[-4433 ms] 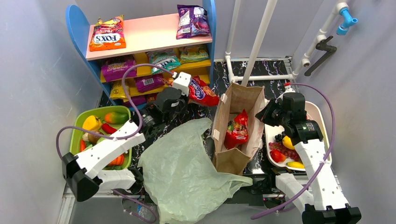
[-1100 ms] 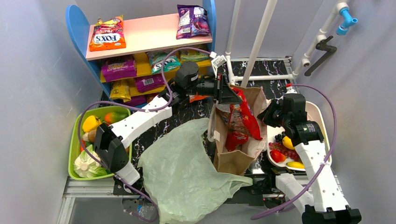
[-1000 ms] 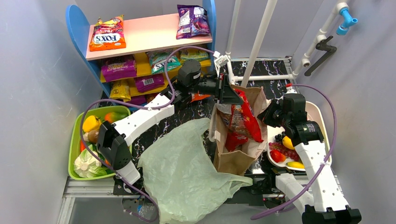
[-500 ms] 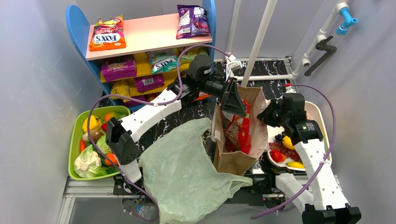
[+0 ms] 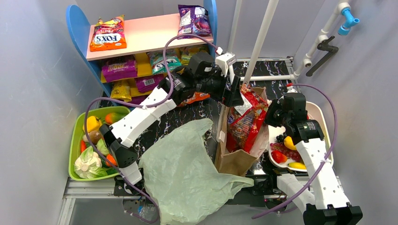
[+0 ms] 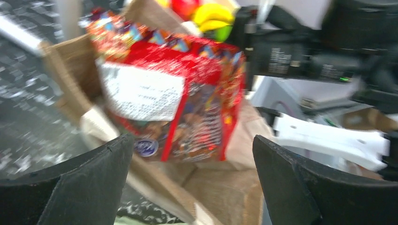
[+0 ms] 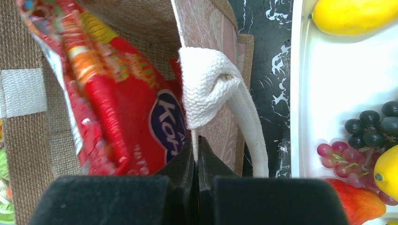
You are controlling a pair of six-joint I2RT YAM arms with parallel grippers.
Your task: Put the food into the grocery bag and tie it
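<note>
The pale-green grocery bag (image 5: 180,173) lies crumpled and slack at the near edge of the worktop (image 5: 187,117), its mouth not held by anything, and no food can be seen through it. Just beside it on the right stands the brown paper bag (image 5: 237,161). A moment ago the left arm carried a red snack packet (image 5: 245,123) over that paper bag. Now the left pincer (image 6: 191,140) has let go, its fingers spread wide on either side of the packet. The packet stands tilted in the paper bag's mouth with its top sticking out.

The right pincer (image 7: 197,145) stays clenched on the white handle (image 7: 206,93) of the paper bag, holding that side up.

For the task this release seems to count for much, since the packet went into the bag held up for it. Other food, among it a yellow piece (image 5: 92,124), sits in the green tray (image 5: 73,140) at the far left, well apart from the grocery bag. Filling looks under way, tying not yet begun.
</note>
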